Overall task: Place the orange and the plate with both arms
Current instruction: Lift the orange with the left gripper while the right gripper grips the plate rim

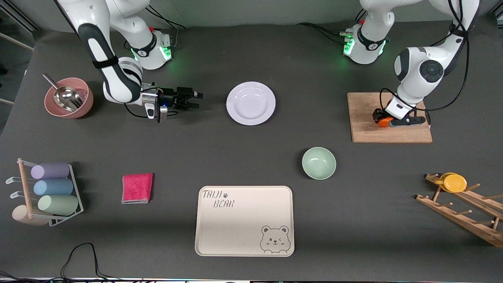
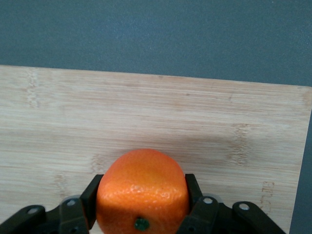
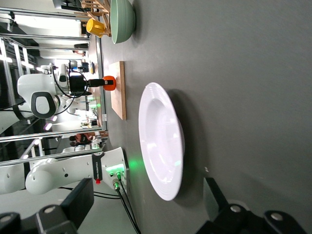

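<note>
Clamping the orange [image 2: 142,199] between its fingers on the cutting board [image 1: 389,125], the left gripper [image 1: 383,120] has not lifted it; the right gripper [image 1: 191,99], fingers apart, hangs beside the untouched plate [image 1: 250,103].

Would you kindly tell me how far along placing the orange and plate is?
Nothing is placed yet. The left gripper has closed on the small round orange, which sits on the wooden board. The open right gripper is beside the untouched round white plate. Lifting and placing both remain.
</note>
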Motion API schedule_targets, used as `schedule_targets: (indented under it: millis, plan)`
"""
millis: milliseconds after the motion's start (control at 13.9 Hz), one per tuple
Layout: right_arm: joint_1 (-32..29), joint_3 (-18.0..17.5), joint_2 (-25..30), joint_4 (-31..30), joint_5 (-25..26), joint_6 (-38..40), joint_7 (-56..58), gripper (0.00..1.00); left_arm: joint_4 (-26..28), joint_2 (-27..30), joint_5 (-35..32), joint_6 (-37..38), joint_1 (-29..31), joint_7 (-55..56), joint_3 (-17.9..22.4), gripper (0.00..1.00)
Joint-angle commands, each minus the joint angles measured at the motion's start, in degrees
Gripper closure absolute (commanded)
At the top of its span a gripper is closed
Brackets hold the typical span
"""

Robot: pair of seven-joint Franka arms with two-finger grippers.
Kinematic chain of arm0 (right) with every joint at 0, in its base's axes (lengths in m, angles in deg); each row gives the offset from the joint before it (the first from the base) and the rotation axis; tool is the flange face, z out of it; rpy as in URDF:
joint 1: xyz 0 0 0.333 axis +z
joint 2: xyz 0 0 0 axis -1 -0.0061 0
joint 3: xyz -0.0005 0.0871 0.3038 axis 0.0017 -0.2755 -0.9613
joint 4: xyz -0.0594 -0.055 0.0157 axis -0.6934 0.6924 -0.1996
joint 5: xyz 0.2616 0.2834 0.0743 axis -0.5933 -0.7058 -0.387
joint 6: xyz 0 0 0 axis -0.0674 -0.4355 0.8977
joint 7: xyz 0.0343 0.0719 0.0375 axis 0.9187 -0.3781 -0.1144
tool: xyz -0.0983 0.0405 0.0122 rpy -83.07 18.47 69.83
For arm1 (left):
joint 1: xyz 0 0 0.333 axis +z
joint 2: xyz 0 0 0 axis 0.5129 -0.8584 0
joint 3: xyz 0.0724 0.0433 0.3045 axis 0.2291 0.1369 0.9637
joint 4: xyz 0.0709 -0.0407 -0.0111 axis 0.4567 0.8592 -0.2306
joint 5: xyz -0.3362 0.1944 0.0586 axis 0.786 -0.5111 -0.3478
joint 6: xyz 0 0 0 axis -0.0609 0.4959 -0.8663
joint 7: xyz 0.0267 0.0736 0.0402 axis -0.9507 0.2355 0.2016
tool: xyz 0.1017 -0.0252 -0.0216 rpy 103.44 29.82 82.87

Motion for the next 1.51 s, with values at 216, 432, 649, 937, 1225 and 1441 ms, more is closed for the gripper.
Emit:
schedule_targets:
  millis: [216, 432, 649, 937, 1225, 1441]
  plan:
    - [0.58, 0.66, -7.89, 2.10, -4.91, 3.65, 5.39, 0.00, -8.61, 4.63, -1.62, 17.60, -0.08, 0.54, 0.16, 1.00]
    - [0.58, 0.66, -9.83, 3.33, -4.91, 3.65, 5.30, 0.04, -22.12, 6.48, -1.71, 39.01, -0.08, -0.43, -0.01, 1.00]
    - [0.58, 0.66, -10.89, 4.21, -4.91, 3.65, 4.60, 0.09, -36.62, 7.53, -0.92, 57.66, 0.00, -3.58, 0.25, 1.00]
    - [0.58, 0.66, -11.06, 4.48, -4.91, 3.65, 4.34, 0.31, -55.97, 7.45, 1.28, 79.31, 0.18, -5.88, 0.60, 1.00]
    - [0.58, 0.66, -11.06, 4.48, -4.91, 3.65, 4.34, 0.49, -64.18, 7.27, 2.51, 87.08, -0.79, -3.61, -0.27, 1.00]
    - [0.58, 0.66, -11.06, 4.48, -4.91, 3.65, 4.34, 0.57, -64.10, 6.58, 6.81, 86.65, -2.89, 7.96, -7.10, 1.00]
